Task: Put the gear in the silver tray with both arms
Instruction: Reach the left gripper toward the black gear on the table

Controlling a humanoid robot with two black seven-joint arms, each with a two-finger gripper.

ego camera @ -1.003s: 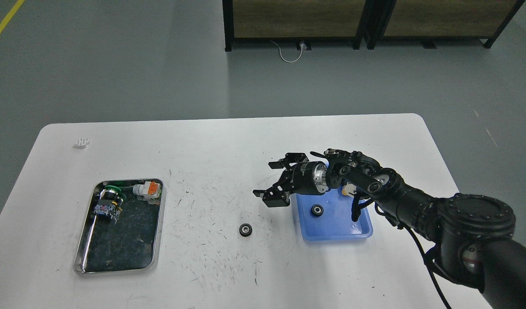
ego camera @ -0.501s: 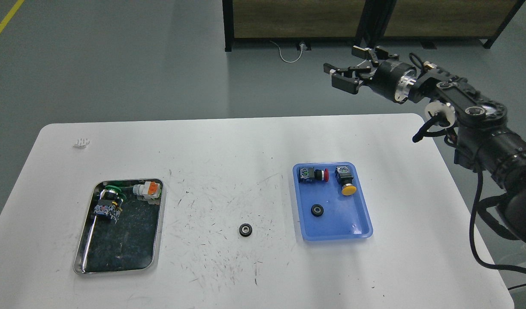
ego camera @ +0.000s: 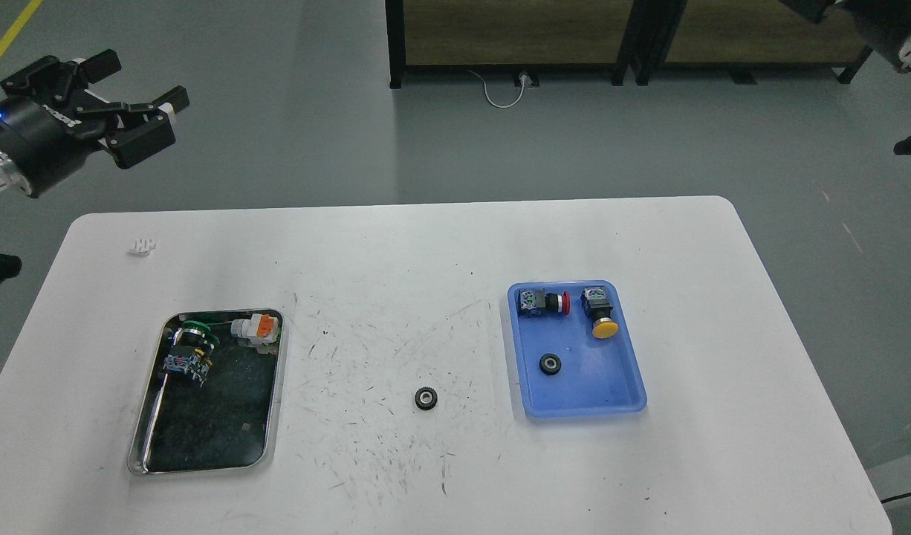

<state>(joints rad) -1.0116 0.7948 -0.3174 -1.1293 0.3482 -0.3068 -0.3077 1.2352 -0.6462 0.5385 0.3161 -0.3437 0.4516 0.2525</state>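
Observation:
A small black gear (ego camera: 425,398) lies flat on the white table between the two trays. A second black gear (ego camera: 550,364) lies in the blue tray (ego camera: 611,394). The silver tray (ego camera: 218,435) sits at the front left and holds a green push-button part (ego camera: 188,349) and a white-and-orange switch (ego camera: 255,329). My left gripper (ego camera: 140,100) is open and empty, high above the floor beyond the table's far left corner. Of my right arm only dark parts (ego camera: 890,22) show at the top right corner; its gripper is partly out of view.
The blue tray also holds a red push-button (ego camera: 545,302) and a yellow push-button (ego camera: 601,312). A small white object (ego camera: 142,246) lies near the far left table corner. Wooden shelving (ego camera: 634,37) stands beyond the table on the grey floor.
My right arm rose from the blue tray, swung up and right, and its gripper partly left the view. My left gripper has come into view at the top left, open.

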